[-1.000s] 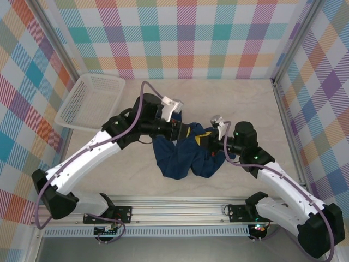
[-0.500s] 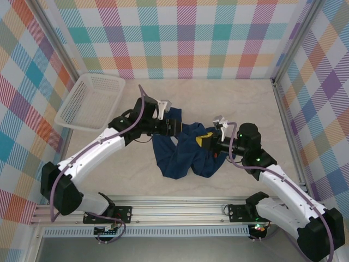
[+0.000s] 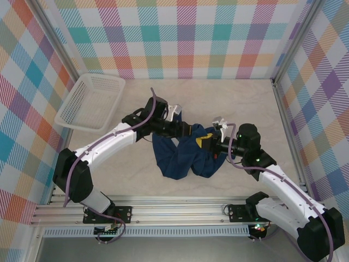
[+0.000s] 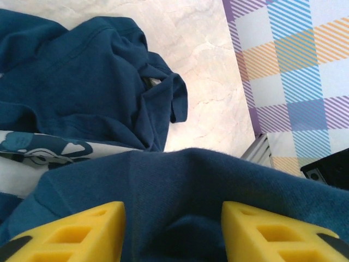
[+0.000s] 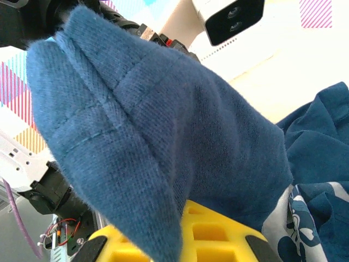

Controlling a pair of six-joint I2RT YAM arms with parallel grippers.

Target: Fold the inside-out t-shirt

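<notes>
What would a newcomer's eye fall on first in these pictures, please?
The crumpled navy t-shirt in the middle of the table stands out first, with both arms meeting over its far edge. The right tool is shut on a fold of it, while the left tool is open with cloth bunched between its yellow fingers. A white basket sits at the far left corner.

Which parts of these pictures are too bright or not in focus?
Top external view: even light, sharp, the t-shirt very dark. Left wrist view: the pale table looks bright, the left gripper's fingers slightly soft. Right wrist view: background blown white, cloth weave crisp.
</notes>
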